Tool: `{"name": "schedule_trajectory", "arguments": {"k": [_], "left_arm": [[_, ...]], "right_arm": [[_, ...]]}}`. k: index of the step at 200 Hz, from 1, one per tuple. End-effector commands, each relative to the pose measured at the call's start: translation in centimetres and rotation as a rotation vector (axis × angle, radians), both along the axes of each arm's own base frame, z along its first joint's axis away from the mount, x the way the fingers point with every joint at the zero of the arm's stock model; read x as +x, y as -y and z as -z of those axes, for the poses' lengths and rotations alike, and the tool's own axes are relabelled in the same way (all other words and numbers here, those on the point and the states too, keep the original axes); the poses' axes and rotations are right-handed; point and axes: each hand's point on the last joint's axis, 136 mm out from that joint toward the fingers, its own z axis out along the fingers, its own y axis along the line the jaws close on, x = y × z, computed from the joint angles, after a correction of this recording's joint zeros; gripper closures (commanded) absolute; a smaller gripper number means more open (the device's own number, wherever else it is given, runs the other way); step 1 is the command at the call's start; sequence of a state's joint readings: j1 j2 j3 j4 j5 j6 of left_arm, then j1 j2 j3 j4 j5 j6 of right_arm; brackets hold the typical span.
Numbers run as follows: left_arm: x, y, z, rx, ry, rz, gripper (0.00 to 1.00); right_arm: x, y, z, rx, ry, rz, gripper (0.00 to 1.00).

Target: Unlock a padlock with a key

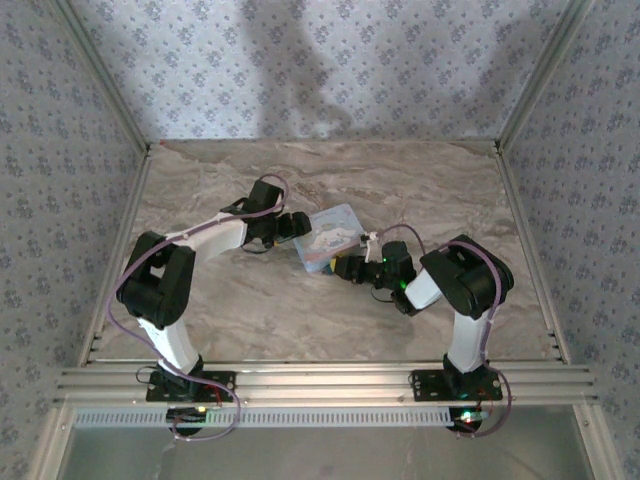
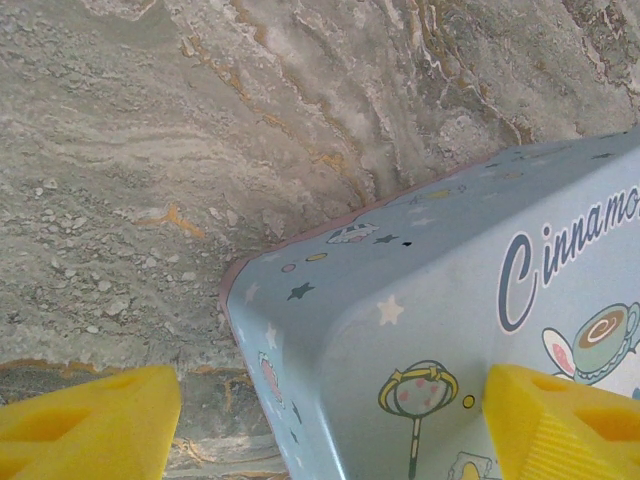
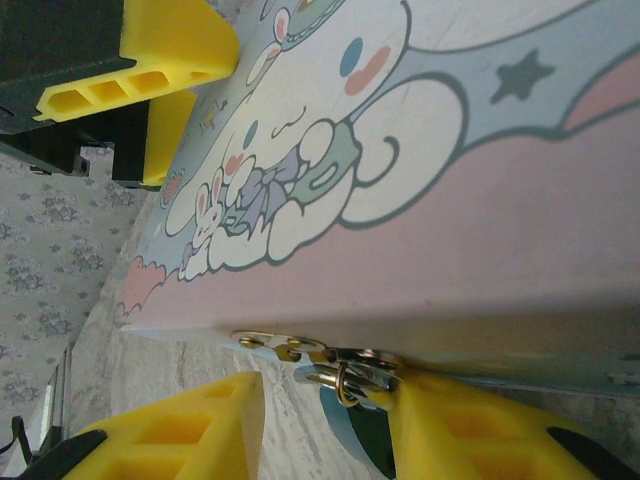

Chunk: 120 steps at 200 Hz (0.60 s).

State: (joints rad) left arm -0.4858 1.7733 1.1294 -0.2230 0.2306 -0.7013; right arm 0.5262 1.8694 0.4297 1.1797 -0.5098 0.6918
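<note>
The light-blue tin [image 1: 330, 238] with the white cartoon figure lies mid-table. At its front edge, under the metal hasp [image 3: 290, 349], hangs the small blue-teal padlock [image 3: 352, 432] by a silver shackle [image 3: 362, 362]. A thin brass ring [image 3: 342, 386] loops there. I cannot make out the key. My right gripper [image 3: 322, 440] is open around the padlock, which lies against the right finger [image 3: 480, 430]. My left gripper [image 2: 325, 430] is open astride the tin's corner [image 2: 300, 330], one finger [image 2: 90, 420] over the table and the other over the lid. Its yellow fingers [image 3: 170, 50] also show beyond the lid.
The marble tabletop [image 1: 330, 180] is walled by patterned panels [image 1: 320, 60] at the back and both sides. An aluminium rail [image 1: 320, 380] runs along the near edge by the arm bases. Both arms meet at the tin, leaving bare table around them.
</note>
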Motion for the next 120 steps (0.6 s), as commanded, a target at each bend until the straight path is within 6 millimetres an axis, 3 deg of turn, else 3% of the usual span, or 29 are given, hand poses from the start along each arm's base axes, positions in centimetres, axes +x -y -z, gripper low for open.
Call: {"name": "schedule_trajectory", "arguments": {"k": [1,120], "left_arm": [[-2.98,-1.16,3.28,0.088,-0.124,0.011,0.21],[-3.07,-1.29,3.33,0.091,-0.125,0.006,0.21]], "right_arm": [[-0.24,-0.34,-1.8,0.033,0.058,-0.02,0.62],[-0.4,0.36,-1.04,0.018,0.02,0.014,0.76]]}}
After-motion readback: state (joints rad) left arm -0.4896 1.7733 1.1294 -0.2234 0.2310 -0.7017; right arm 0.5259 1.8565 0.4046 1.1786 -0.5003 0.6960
